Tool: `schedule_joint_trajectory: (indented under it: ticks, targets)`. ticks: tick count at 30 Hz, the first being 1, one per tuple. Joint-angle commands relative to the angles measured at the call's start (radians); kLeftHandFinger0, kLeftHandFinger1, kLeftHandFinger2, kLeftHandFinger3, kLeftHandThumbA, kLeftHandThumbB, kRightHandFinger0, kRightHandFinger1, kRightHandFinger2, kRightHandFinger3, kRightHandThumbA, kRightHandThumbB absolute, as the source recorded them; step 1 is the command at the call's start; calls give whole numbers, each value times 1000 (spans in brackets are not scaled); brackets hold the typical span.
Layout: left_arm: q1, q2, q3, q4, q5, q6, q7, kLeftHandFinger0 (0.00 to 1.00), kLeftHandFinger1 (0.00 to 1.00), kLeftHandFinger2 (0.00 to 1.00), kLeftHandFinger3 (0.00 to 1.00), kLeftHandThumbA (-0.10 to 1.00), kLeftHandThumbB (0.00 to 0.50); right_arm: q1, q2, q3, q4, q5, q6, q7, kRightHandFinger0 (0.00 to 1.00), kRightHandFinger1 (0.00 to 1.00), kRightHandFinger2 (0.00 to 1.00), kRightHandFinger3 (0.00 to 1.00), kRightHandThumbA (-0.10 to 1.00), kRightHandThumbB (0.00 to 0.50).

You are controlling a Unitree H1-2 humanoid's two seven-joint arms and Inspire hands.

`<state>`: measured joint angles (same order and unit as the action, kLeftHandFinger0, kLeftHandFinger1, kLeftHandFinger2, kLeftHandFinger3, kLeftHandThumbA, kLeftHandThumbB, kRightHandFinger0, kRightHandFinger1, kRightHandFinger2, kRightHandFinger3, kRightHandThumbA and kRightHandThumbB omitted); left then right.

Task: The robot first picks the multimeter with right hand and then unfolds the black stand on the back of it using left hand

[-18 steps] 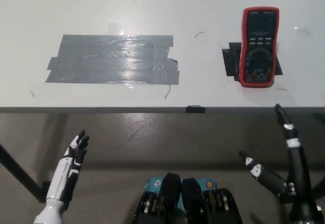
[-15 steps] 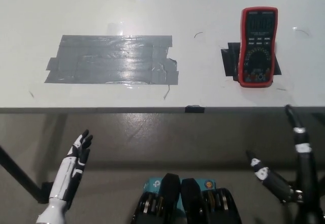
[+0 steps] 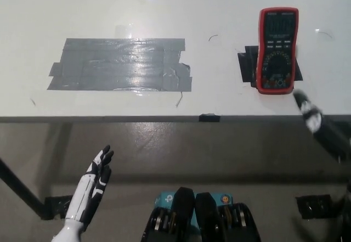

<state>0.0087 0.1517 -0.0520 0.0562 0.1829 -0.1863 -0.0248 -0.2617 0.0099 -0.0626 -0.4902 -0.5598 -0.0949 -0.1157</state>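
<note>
Near the tabletop (image 3: 164, 11) front right edge lies the multimeter (image 3: 277, 50), rigid, rubbery; grip its long sides. Right robot hand (image 3: 323, 129) nears, grasp unclear; left robot hand (image 3: 94, 183) open, idle.

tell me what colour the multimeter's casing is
Red, around a black face, on the multimeter; clear in the head view.

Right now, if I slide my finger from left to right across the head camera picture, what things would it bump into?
White left hand below the table edge → grey tape patch on the table → small black tab at the table's front edge → red multimeter → black right hand reaching up near the multimeter.
</note>
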Motion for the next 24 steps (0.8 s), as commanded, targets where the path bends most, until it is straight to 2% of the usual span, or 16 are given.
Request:
schedule_joint_trajectory:
  ticks: [1,3,10,13,14,16,19,24]
  targets:
    - [35,3,1,-55,23,-57,21,1000,1000,1000,1000,932,139,-212,-25,-22,98,-182,303,91,1000,1000,1000,1000,920,437]
    - [43,2,0,-48,27,-76,26,1000,1000,1000,1000,945,141,-287,-37,-25,196,-192,357,78,1000,1000,1000,1000,962,439]
    - [77,-3,-2,-54,20,-83,22,1000,1000,1000,1000,943,143,-482,-74,-45,521,-115,421,7,1000,1000,1000,1000,1000,461]
    - [94,-5,-1,-65,20,-80,21,1000,1000,1000,1000,915,141,-545,-85,-34,642,-117,458,-5,1000,1000,1000,1000,1000,428]
    - [94,-5,0,-66,21,-79,21,1000,1000,1000,1000,916,141,-553,-88,-32,657,-115,462,-9,1000,1000,1000,1000,1000,394]
    - [92,-3,0,-61,27,-85,21,1000,1000,1000,1000,933,152,-616,-97,-30,766,-104,470,-37,1000,1000,1000,1000,1000,420]
    - [93,0,1,-63,31,-87,19,1000,1000,1000,1000,946,154,-665,-106,-24,856,-97,471,-77,1000,1000,1000,1000,1000,397]
    - [90,5,3,-65,33,-77,13,1000,1000,1000,1000,947,146,-742,-111,-34,975,-53,498,-94,1000,1000,1000,1000,1000,404]
